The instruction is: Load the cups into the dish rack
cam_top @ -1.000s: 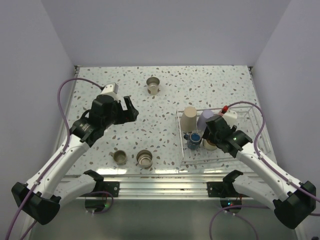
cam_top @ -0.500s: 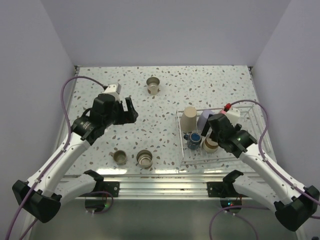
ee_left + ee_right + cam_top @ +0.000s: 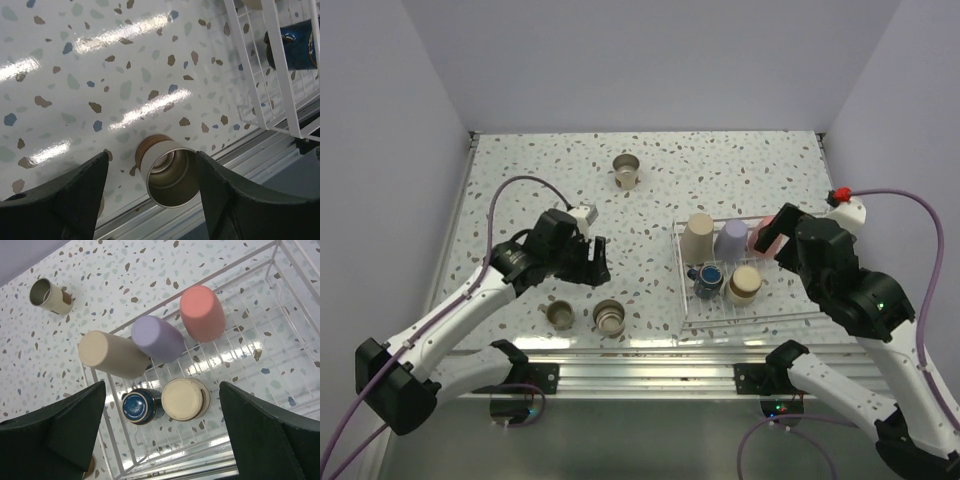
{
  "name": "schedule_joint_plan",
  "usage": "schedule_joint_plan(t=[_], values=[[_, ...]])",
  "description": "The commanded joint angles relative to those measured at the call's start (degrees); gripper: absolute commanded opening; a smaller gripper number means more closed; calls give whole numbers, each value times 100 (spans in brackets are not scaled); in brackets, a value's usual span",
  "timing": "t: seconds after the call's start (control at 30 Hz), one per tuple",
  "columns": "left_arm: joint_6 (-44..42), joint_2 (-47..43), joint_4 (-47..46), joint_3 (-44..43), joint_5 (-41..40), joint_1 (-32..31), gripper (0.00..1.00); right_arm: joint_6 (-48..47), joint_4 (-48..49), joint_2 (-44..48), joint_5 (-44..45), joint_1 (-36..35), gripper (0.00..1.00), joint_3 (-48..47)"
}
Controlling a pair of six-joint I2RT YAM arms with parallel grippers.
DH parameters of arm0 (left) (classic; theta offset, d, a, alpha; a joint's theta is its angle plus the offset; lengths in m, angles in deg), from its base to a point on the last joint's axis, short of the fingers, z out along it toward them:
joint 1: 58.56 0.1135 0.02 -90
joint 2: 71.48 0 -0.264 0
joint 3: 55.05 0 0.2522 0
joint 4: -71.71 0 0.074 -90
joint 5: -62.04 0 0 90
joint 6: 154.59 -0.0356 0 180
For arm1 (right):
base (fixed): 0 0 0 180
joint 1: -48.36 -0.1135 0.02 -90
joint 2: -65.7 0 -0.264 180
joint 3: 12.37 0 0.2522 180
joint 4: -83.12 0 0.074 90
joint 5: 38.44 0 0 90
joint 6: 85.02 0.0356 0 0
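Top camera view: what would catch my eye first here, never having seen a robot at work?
The wire dish rack on the right, with a beige tumbler, a lavender tumbler and a coral tumbler bottoms-up in a row at its back. Then the left gripper, jaws open, hovering over a steel cup at front left.

Boxed in on three sides by plain, pale lilac-grey walls: back wall [image 3: 650, 60] across the top of the frame, left wall [image 3: 380, 150] slanting down the left edge, right wall [image 3: 910, 90] down the right. Floored through the centre by a glossy white table top [image 3: 740, 170] flecked with brown, grey and blue chips. Edged along the bottom by a ribbed aluminium rail [image 3: 650, 352]. Lit from above, with bright streaks of glare [image 3: 125, 32] high in the left wrist view.
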Motion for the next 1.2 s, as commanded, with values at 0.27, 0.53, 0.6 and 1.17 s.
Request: schedule_joint_plan(t=[0.27, 0.53, 0.6, 1.17], values=[[522, -9, -32, 805, -90, -542, 68, -103, -817, 318, 198, 6, 99, -383], [778, 447, -243, 1008, -397, -1104, 51, -375, -826, 266, 180, 15, 99, -532], [901, 571, -305, 991, -538, -1166, 43, -428, -817, 257, 154, 15, 99, -567], [576, 1652, -380, -2778, -979, -1386, 0, -1131, 43, -779, -1794, 14, 99, -2052]])
